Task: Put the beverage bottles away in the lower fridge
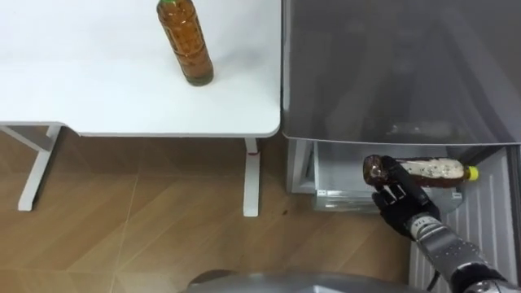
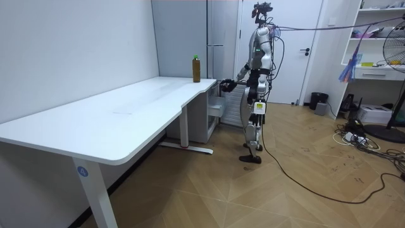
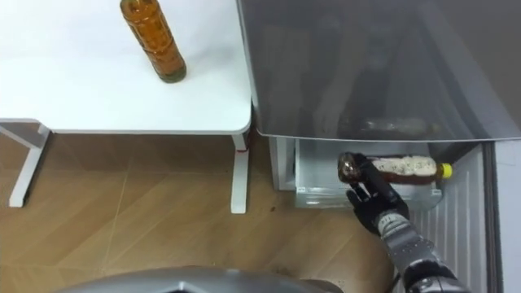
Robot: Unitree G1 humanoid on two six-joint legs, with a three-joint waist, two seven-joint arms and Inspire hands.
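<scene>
left eye view, hand: the right hand point(image 1: 399, 198) is reaching in from the lower right of the frame, its dark fingers curling round the brown end of the lying bottle point(image 1: 435, 170).
left eye view, drinks: the lying bottle is resting sideways (yellow cap pointing right) at the open lower fridge point(image 1: 342, 183); the standing bottle point(image 1: 186, 41) is sitting upright on the white table point(image 1: 98, 89) at the top, well apart from the hand.
right eye view: the same grasp is showing low and right of centre.
room view: the robot is standing past the table's far end, facing the fridge.
</scene>
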